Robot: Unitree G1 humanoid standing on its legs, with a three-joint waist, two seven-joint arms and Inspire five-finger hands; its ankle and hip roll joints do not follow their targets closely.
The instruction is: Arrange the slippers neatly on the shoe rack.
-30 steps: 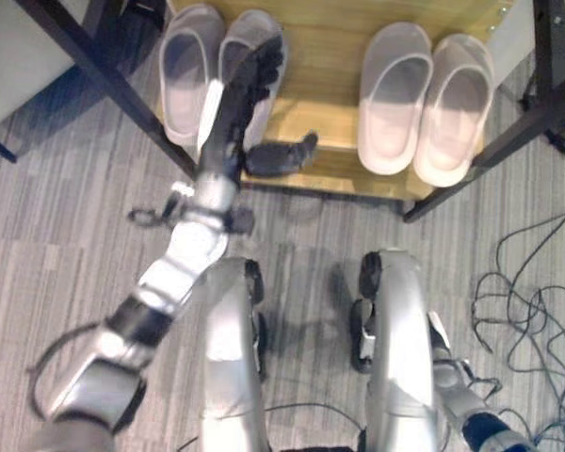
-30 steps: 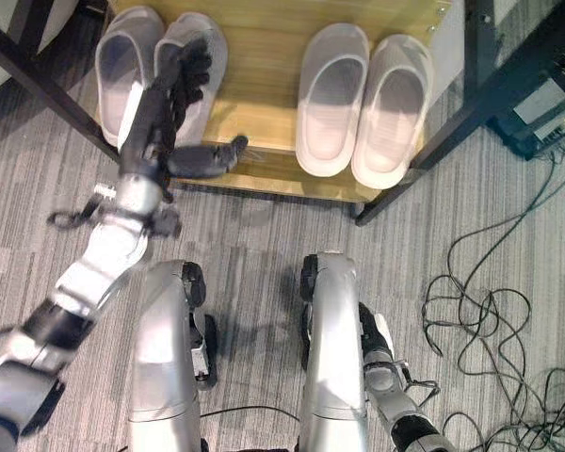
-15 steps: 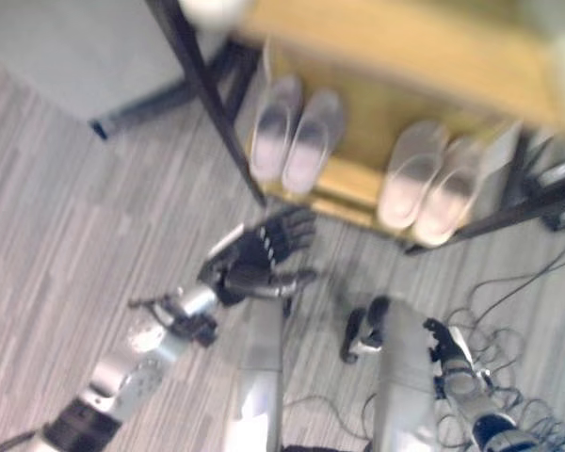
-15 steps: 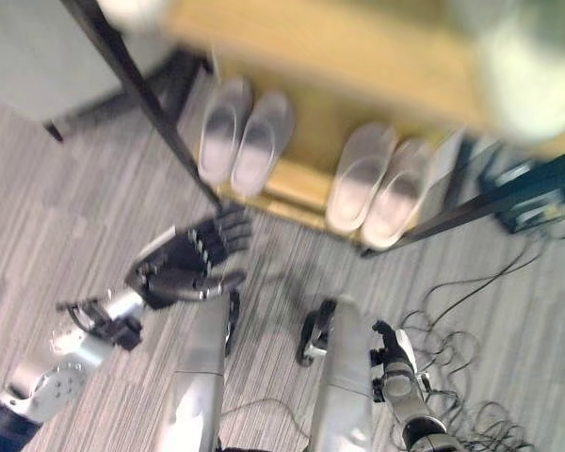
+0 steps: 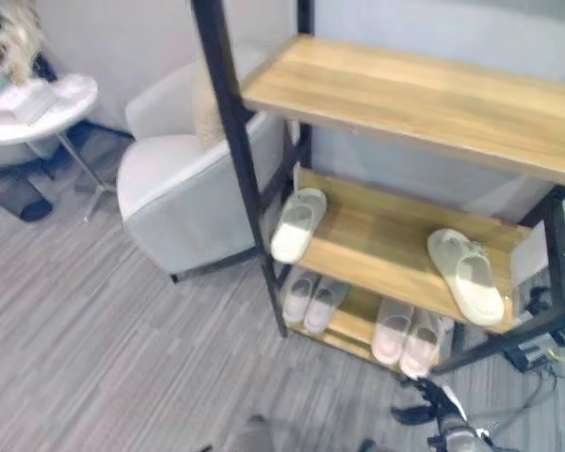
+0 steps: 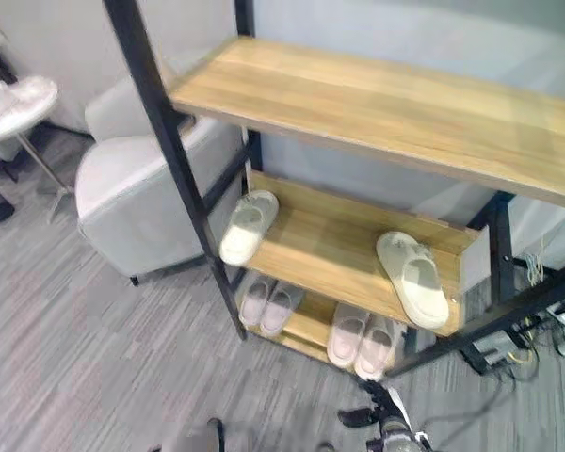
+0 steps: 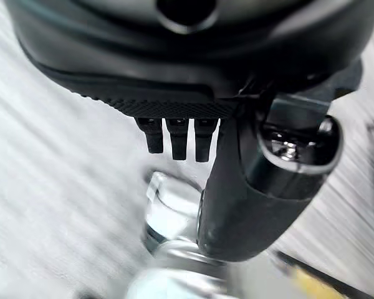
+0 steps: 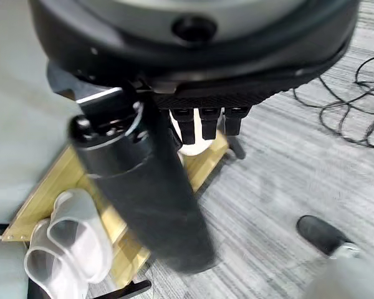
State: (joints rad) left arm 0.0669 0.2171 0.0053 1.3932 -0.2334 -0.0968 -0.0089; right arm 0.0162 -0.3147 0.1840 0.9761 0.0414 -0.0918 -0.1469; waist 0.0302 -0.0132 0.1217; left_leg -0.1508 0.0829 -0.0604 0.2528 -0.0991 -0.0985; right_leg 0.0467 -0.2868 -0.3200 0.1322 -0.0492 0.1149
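Two pairs of slippers (image 5: pixel 312 300) (image 5: pixel 407 335) sit side by side on the bottom shelf of the shoe rack (image 5: pixel 395 89); single slippers (image 5: pixel 297 224) (image 5: pixel 466 276) lie at the left and right ends of the middle shelf. Left hand (image 7: pixel 193 75) and right hand (image 8: pixel 174 68): fingers straight, holding nothing. Armchair (image 5: pixel 184 179) and round side table (image 5: pixel 38 108) stand left of the rack

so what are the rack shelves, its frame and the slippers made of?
Light tan shelves: wood or wood-look laminate, visible grain, slight sheen. Black rack frame: probably painted metal, thin straight posts. Pale slippers: look like moulded foam or rubber, smooth and matte.
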